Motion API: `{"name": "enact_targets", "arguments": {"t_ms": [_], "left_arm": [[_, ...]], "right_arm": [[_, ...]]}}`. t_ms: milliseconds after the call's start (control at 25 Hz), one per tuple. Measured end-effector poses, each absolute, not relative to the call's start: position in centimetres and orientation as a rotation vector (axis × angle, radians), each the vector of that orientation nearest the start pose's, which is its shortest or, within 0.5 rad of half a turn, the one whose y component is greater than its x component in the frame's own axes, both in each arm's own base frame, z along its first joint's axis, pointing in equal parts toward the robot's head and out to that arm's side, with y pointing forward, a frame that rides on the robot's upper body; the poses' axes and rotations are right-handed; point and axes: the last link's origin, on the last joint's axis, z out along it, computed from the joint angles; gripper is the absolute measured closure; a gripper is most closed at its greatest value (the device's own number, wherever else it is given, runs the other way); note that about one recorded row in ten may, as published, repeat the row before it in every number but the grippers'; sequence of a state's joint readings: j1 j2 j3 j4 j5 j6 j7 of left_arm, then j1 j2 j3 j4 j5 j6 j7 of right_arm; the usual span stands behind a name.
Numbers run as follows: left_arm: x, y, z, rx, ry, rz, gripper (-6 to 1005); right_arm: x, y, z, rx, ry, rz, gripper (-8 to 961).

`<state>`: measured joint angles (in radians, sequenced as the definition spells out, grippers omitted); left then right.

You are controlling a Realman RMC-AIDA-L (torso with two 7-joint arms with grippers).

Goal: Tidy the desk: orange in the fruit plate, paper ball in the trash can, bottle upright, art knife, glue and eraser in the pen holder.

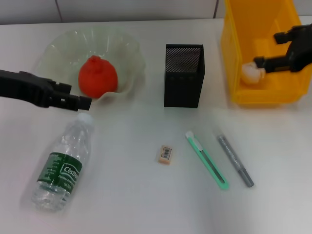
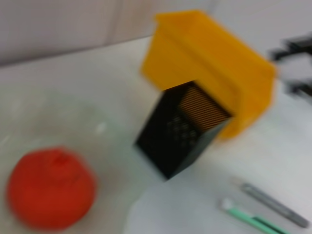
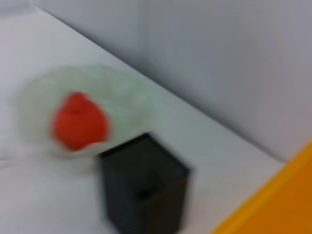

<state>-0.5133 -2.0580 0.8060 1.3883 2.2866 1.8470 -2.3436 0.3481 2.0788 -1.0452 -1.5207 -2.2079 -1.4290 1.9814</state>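
1. The orange (image 1: 97,75) sits inside the clear fruit plate (image 1: 122,48), at about ten o'clock on the white desk (image 1: 136,195) in the head view.
2. The left gripper (image 1: 83,102) hovers just beside the plate's near edge, right above the bottle cap; its fingers are spread.
3. The bottle (image 1: 61,165) lies on its side at about eight o'clock, cap pointing toward the plate, green label facing up.
4. The black mesh pen holder (image 1: 184,75) stands upright near twelve o'clock, between the plate and the yellow trash can (image 1: 234,63).
5. The right gripper (image 1: 273,51) hovers above the trash can at about two o'clock, its fingers spread apart with nothing clamped between them.
6. The paper ball (image 1: 252,72) rests inside the can.
7. The eraser (image 1: 165,154) lies near the desk's centre, well apart from the holder.
8. The green art knife (image 1: 207,160) lies at about five o'clock, with the grey glue stick beside it, roughly parallel and not touching.
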Motion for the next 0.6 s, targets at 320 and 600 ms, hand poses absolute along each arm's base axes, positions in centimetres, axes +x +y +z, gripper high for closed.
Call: {"name": "enact_targets", "arguments": {"t_ms": [320,600], "left_arm": [[-21.0,34.0,7.9,-2.435,-1.470,0.105,252],[-20.2,35.1,6.3,-2.338,-1.530,0.197,261]], "right_arm": [[26.6,29.2,5.3,-2.760,0.370,0.601,186],[29.1,26.3,1.1,-2.792,0.341,0.871,186]]}}
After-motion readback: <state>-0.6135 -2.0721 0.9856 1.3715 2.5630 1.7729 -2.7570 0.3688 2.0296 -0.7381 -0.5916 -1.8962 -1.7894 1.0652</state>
